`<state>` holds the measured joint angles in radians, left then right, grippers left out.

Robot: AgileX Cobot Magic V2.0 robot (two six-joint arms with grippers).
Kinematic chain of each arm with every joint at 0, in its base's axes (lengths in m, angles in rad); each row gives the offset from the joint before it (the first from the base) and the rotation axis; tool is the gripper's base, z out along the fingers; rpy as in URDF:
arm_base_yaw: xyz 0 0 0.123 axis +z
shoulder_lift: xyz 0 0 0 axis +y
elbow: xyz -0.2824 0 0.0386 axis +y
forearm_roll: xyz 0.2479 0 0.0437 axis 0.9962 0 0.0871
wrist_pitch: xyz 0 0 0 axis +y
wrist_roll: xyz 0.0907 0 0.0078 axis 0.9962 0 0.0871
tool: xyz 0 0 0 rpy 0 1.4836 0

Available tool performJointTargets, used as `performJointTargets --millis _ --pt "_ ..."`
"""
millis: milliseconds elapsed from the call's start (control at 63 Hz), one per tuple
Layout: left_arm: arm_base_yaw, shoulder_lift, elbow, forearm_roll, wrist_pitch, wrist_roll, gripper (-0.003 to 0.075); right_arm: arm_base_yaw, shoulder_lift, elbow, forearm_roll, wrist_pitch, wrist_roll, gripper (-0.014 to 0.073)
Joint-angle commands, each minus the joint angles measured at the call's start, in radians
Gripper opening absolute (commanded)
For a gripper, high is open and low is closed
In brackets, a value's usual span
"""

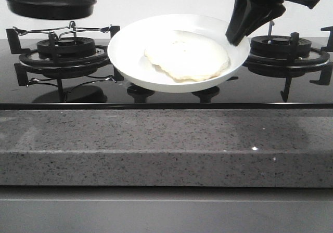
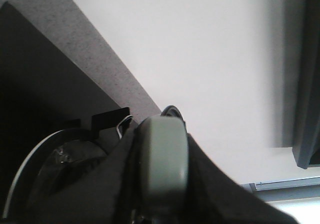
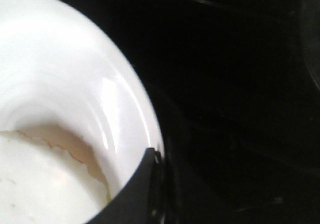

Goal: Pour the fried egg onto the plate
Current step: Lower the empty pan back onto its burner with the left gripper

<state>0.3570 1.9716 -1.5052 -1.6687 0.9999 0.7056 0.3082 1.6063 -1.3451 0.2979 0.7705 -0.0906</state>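
The white plate (image 1: pixel 130 51) hangs tilted above the middle of the hob, with the fried egg (image 1: pixel 187 56) lying in it. My right gripper (image 1: pixel 238 34) is shut on the plate's right rim. In the right wrist view a dark finger (image 3: pixel 135 194) clamps the plate's rim (image 3: pixel 60 59) beside the egg (image 3: pixel 40 184). The black frying pan (image 1: pixel 49 5) is held in the air at the far left, empty as far as I can see. In the left wrist view my left gripper (image 2: pixel 161 184) is shut on the pan's grey-green handle (image 2: pixel 162 154). The left gripper is out of the front view.
A left burner grate (image 1: pixel 65 48) sits under the pan and a right burner grate (image 1: pixel 283 48) behind the right gripper. Two knobs (image 1: pixel 140 92) lie under the plate. A grey speckled counter edge (image 1: pixel 166 144) runs along the front.
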Motion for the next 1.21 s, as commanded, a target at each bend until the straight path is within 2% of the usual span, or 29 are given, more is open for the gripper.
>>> performJointTargets --millis 0,190,539,650,793,920,999,1190 --pt "0.002 -0.034 -0.034 -0.098 0.067 -0.013 -0.0020 0.002 -0.050 -0.025 0.021 -0.052 -0.006 -0.0117" --pt "-0.002 0.008 -0.034 -0.098 0.121 -0.013 -0.0020 0.002 -0.050 -0.025 0.021 -0.052 -0.006 -0.0117" --pt "-0.009 0.012 -0.034 -0.068 0.119 -0.013 -0.0001 0.002 -0.050 -0.025 0.021 -0.052 -0.006 -0.0117" --pt "-0.009 0.012 -0.034 -0.068 0.109 -0.013 0.0125 0.002 -0.050 -0.025 0.021 -0.052 -0.006 -0.0117" --pt "-0.009 0.012 -0.034 -0.064 0.129 -0.001 0.0400 0.002 -0.050 -0.025 0.021 -0.052 -0.006 -0.0117" --pt "-0.007 0.012 -0.034 -0.036 0.135 -0.001 0.0540 0.002 -0.050 -0.025 0.021 -0.052 -0.006 -0.0117" --pt "0.003 0.012 -0.048 -0.016 0.156 -0.001 0.0573 0.002 -0.050 -0.025 0.021 -0.052 -0.006 -0.0117" --pt "0.045 -0.011 -0.116 0.090 0.187 -0.045 0.0576 0.002 -0.050 -0.025 0.021 -0.052 -0.006 -0.0117"
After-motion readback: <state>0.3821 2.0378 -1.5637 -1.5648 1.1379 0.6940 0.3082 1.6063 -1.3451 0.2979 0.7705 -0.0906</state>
